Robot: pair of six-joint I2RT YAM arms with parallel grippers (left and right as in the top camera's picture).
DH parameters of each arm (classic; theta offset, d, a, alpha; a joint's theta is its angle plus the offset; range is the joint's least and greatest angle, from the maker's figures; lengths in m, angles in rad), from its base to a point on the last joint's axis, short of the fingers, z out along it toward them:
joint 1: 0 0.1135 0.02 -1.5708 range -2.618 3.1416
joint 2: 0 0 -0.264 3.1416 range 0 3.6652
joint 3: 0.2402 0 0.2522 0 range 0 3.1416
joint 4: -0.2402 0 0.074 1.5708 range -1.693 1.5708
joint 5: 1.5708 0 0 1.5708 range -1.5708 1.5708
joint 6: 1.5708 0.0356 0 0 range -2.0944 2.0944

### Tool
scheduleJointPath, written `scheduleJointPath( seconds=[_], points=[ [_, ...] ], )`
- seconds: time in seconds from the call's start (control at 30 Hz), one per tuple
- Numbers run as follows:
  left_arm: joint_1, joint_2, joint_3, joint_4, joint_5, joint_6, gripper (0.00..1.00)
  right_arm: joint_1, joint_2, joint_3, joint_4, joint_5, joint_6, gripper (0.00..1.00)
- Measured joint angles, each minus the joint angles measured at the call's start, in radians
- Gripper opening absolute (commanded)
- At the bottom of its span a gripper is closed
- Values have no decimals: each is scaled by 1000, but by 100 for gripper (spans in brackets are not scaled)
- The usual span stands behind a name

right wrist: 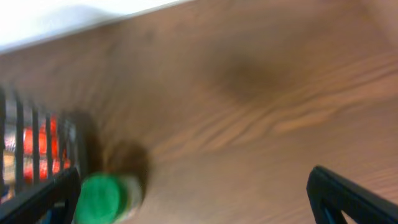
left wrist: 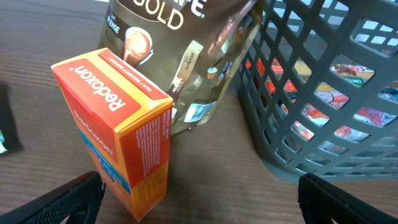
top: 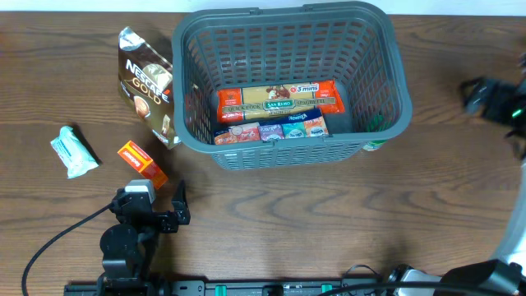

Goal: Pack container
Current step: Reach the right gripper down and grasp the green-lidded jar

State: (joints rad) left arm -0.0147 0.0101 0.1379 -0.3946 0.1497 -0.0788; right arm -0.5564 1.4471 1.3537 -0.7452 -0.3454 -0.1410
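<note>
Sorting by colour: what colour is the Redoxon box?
Redoxon box: orange with a blue band; best in left wrist view.

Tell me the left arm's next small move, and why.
Probably ease the left gripper forward and down until its open jaws straddle the orange box. The box sits on the table just ahead of it, outside the basket, and nothing is gripped yet. The coffee bag is close behind the box, so a slow approach seems wise.

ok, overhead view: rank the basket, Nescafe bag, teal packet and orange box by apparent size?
1. container, by far the largest
2. Nescafe Gold bag
3. teal packet and orange Redoxon box look about alike, so they are not ranked against each other
</note>
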Motion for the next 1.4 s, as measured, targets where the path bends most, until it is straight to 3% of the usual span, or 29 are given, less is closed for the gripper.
scheduleJointPath(
  seconds=[0.23, 0.5, 0.8, 1.4],
  points=[
    [0, 0, 0, 0, 0, 0, 98, 21, -8, -390, 324, -114, -31, 99],
    [0, 0, 0, 0, 0, 0, 99, 114, -9, -629, 574, -155, -85, 99],
    [0, 0, 0, 0, 0, 0, 99, 265, -9, -692, 652, -76, -148, 99],
    [0, 0, 0, 0, 0, 0, 98, 349, 45, -693, 747, 29, -194, 99]
  ],
)
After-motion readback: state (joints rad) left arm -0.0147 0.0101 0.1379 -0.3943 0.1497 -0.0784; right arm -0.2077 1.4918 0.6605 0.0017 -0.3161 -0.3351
